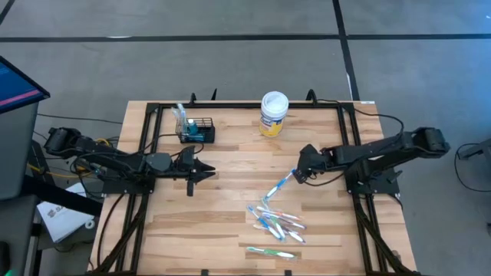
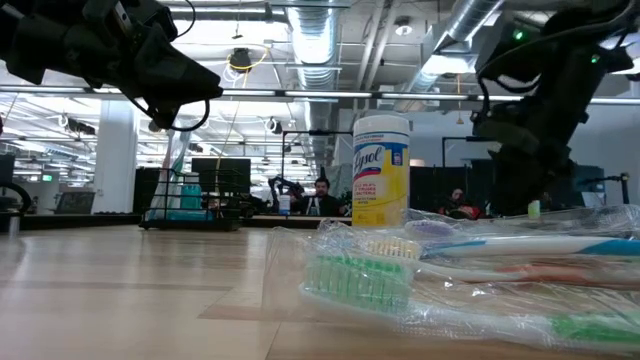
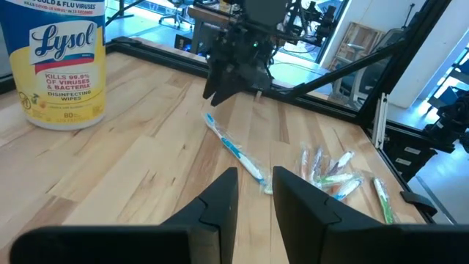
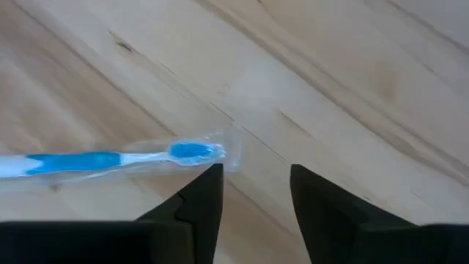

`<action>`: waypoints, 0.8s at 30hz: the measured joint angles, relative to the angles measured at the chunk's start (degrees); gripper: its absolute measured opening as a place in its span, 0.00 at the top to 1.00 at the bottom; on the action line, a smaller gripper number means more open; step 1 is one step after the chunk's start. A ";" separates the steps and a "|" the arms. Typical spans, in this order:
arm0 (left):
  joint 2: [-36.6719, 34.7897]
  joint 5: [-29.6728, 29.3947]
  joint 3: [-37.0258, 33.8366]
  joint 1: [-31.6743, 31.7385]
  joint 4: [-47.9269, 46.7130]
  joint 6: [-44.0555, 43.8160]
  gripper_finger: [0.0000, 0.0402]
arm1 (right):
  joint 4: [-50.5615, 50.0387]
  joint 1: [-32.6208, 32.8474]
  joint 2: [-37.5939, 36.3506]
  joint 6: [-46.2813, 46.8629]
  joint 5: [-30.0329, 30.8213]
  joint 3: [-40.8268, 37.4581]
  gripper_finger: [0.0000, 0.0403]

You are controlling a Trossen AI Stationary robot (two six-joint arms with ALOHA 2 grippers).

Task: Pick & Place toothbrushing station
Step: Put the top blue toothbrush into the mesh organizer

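Note:
The toothbrushing station, a small black wire basket (image 1: 196, 132) with brushes standing in it, rests on the table's far left part; it also shows in the low view (image 2: 190, 200). A blue toothbrush in a clear wrapper (image 1: 280, 186) lies flat on the table. My right gripper (image 1: 296, 176) is open just past that brush's head end (image 4: 194, 152), and I cannot see that it touches the brush. My left gripper (image 1: 205, 175) is nearly closed and empty near the table's middle left, and its fingertips (image 3: 255, 183) point toward the blue toothbrush (image 3: 234, 150).
A white-lidded yellow-labelled Lysol tub (image 1: 273, 113) stands at the far middle. Several wrapped toothbrushes (image 1: 278, 222) lie in a loose pile on the near right part, one more (image 1: 270, 251) by the near edge. A black frame (image 1: 153, 107) runs round the table.

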 joint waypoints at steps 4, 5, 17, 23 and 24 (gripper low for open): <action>0.00 0.00 0.00 0.00 0.00 -0.01 0.80 | 2.39 -1.07 3.13 -2.60 -1.62 0.00 0.60; 0.00 0.00 0.00 0.00 0.00 -0.01 0.80 | 3.48 -1.35 3.91 -3.03 -1.83 0.00 0.60; 0.00 0.00 0.00 0.00 0.00 -0.01 0.80 | 10.04 -4.28 9.26 -7.13 -6.60 0.00 0.70; 0.00 0.00 0.00 0.00 -0.02 -0.01 0.80 | 12.89 -4.24 8.25 -7.84 -6.99 -0.02 0.73; 0.00 0.00 0.00 0.00 -0.04 -0.01 0.80 | 14.27 -4.27 8.19 -7.84 -6.98 0.00 0.74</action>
